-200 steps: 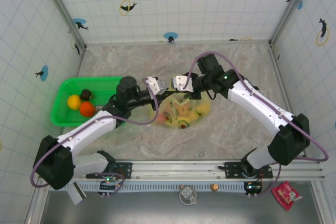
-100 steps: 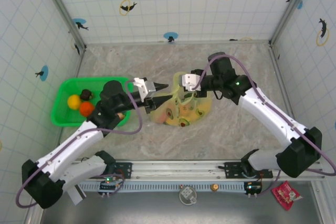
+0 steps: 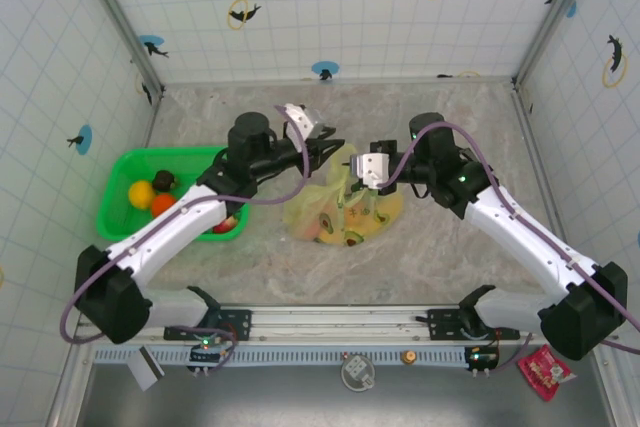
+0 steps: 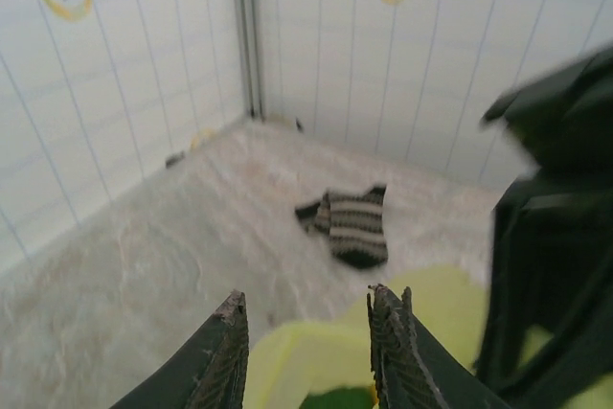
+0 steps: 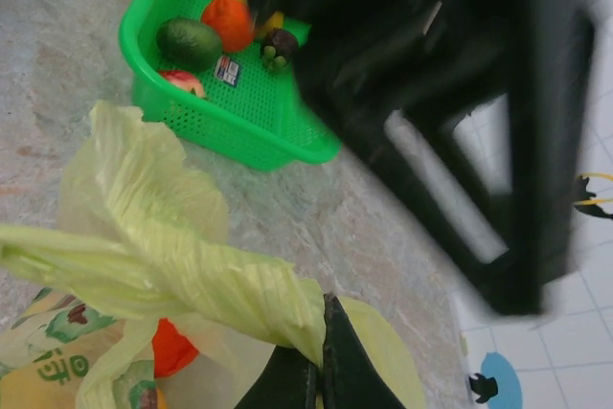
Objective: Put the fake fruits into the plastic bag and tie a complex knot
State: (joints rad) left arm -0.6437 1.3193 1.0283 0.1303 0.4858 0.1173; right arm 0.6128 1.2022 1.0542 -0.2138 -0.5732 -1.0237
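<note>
Black right gripper (image 5: 316, 352) clamped on twisted handle of plastic bag (image 3: 325, 209). Left gripper (image 4: 306, 296) held spread just above bag, nothing pinched. Bag rested on table (image 3: 450, 242) between arms, fruits (image 3: 349, 236) seen inside; others seen in green basket (image 3: 112, 219).

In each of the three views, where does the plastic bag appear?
Top external: the plastic bag lies near the picture centre.
Left wrist: plastic bag at the bottom edge, pale yellow.
Right wrist: plastic bag lower left, twisted.
Shared landmark: the marbled table.
</note>
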